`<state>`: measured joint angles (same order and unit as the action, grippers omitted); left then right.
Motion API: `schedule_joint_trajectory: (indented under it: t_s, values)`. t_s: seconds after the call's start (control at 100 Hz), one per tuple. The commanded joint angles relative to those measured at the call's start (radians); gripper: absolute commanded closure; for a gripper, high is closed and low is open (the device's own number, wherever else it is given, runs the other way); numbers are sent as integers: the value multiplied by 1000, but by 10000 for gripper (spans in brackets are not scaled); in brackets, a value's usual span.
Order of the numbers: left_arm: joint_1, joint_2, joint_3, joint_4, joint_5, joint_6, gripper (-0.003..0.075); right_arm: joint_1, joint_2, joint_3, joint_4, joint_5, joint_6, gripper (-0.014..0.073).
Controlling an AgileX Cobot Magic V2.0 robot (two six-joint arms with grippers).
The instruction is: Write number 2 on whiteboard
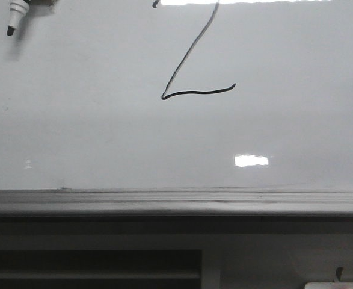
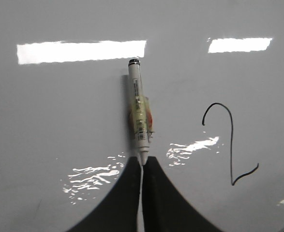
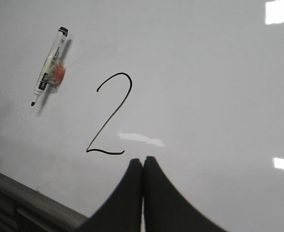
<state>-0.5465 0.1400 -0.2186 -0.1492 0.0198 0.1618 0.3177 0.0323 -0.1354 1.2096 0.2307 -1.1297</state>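
— Fingers (image 2: 132,193) of our left gripper (image 2: 142,166) are closed, empty; right gripper (image 3: 142,166) is pressed together, empty.

— And the number 2 (image 3: 110,116)?

— Complete, on the whiteboard (image 1: 74,132) beside the marker, above the ledge (image 1: 176,201).

— Then we should keep the tip (image 1: 10,31) clear and avoid smudging.

You see bright rectangular light reflections (image 1: 251,160) glaring off the glossy surface. Below it runs a grey metal ledge (image 1: 176,203), then a pale cabinet front (image 1: 272,265) beside a dark slatted panel (image 1: 92,271). Light is even and cool, overhead.
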Motion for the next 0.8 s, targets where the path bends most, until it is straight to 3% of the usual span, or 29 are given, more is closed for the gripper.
schedule_joint_trajectory:
  t_s: [0.0, 0.19, 0.38, 0.62, 0.79]
  values:
    - [45, 11, -6, 8, -102, -1, 740, -7, 7, -23, 16, -39, -11, 647]
    - [236, -14, 49, 17, -120, -11, 740, -7, 7, -23, 16, -41, -11, 647]
    - [337, -109, 155, 19, -124, -39, 740, -7, 7, -23, 16, -42, -11, 647]
    - [362, -170, 232, 96, -104, -109, 740, -7, 7, -23, 16, -44, -11, 647]
    - [362, -172, 234, 51, -103, -109, 740, -7, 7, -23, 16, -46, -11, 647]
